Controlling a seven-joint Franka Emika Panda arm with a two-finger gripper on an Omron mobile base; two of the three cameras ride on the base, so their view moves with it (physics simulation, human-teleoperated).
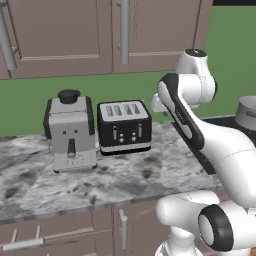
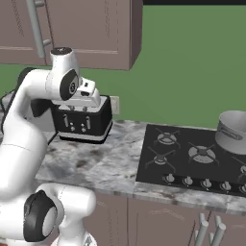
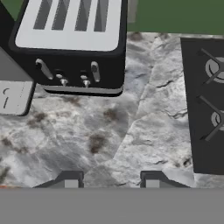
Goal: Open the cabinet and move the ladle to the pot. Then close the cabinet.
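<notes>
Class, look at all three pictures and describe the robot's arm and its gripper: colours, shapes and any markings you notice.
The arm is built of rounded, glossy white segments with dark grey to black bands and round caps at the joints. Small, faint markings show on the joints. The gripper has two small dark grey finger tips, blocky with slanted outer edges, each bearing a lighter grey square patch.

The white arm (image 1: 190, 120) rises from its base, bends at the elbow and folds forward, with the wrist turned so the hand looks downward. The gripper (image 3: 111, 180) hangs in the air; its two dark fingertips (image 3: 70, 179) stand apart and hold nothing.
</notes>
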